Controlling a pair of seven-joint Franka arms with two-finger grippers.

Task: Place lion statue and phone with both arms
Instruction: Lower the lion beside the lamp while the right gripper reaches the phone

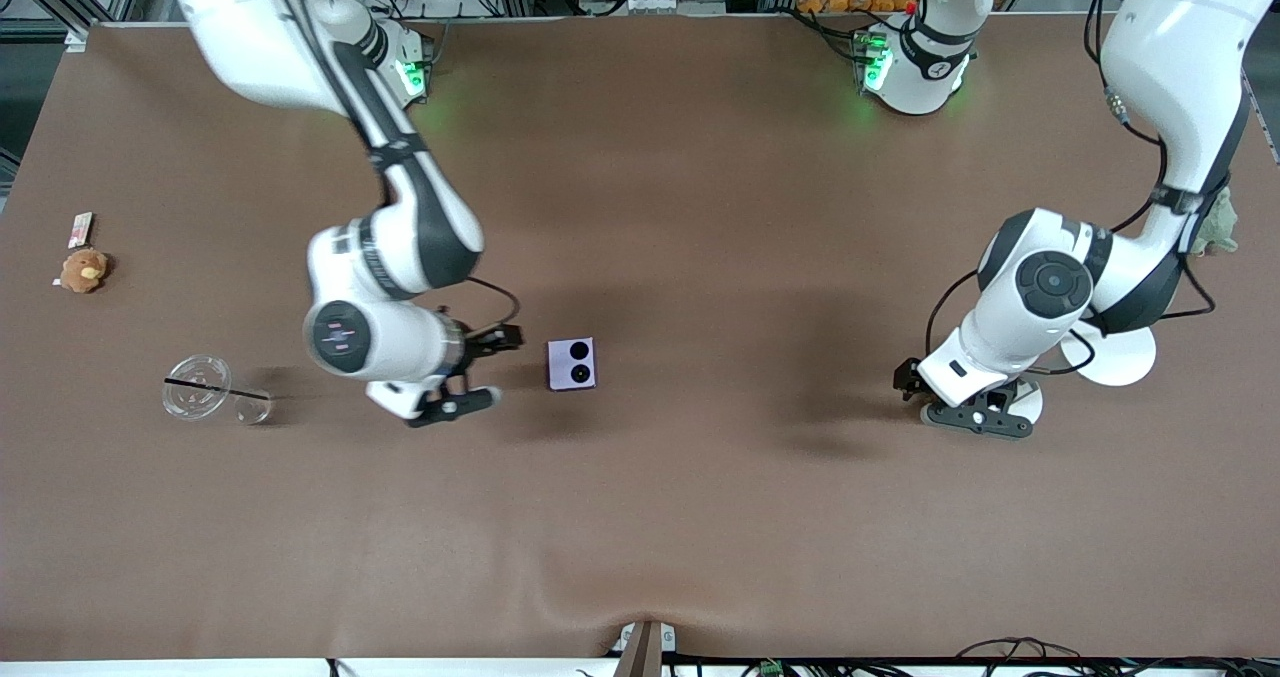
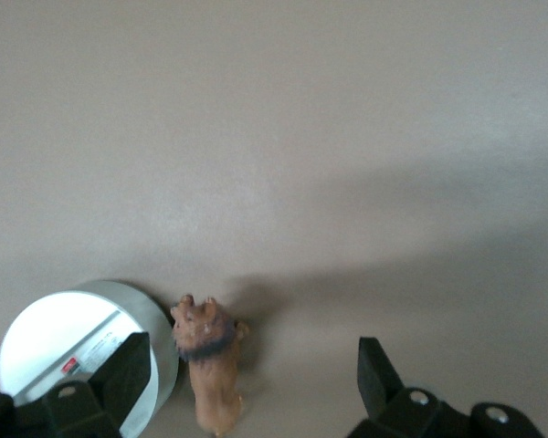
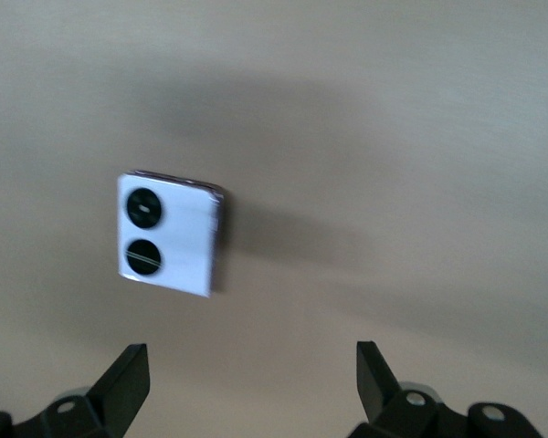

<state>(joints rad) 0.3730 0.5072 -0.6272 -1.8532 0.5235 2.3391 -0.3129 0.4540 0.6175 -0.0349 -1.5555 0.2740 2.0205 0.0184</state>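
The lion statue (image 2: 210,365), orange-brown with a dark mane, lies on the brown table below my open left gripper (image 2: 251,376), beside a white round disc (image 2: 64,342). In the front view the left gripper (image 1: 950,405) is well above the table toward the left arm's end and hides the lion. The phone (image 1: 571,363), pale lavender with two black circles facing up, lies flat near the table's middle. My right gripper (image 1: 488,369) is open and empty beside it. In the right wrist view the phone (image 3: 169,235) lies ahead of the open right gripper (image 3: 251,383), not between its fingers.
A clear plastic cup with a black straw (image 1: 205,389) lies toward the right arm's end. A tan-brown plush toy (image 1: 84,270) and a small card (image 1: 80,227) lie near that edge. A white disc (image 1: 1110,355) and a green plush turtle (image 1: 1215,225) are by the left arm.
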